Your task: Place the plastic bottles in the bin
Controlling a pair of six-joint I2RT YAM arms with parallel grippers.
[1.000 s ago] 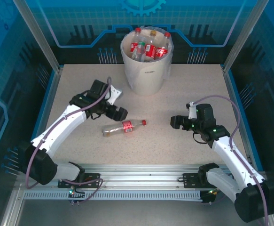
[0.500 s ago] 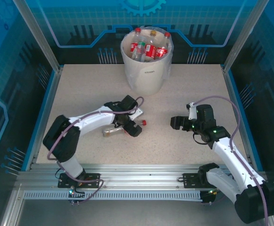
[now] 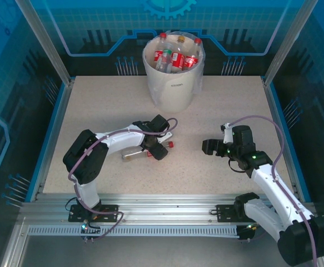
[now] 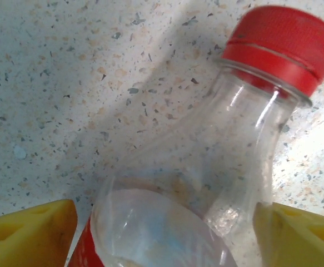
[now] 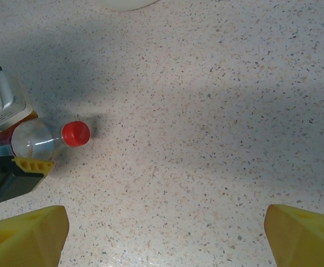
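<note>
inside blue walls, speckled table

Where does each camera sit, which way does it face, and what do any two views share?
Top external: high behind the bases, facing down at the table, the bin and both arms.
Left wrist: on the left pincer, facing down at the lying bottle, its capped neck beyond the yellow fingertips.
Right wrist: on the right pincer, facing down at the table, its own yellow fingertips in the bottom corners.
Shared: all three views show that bottle.
</note>
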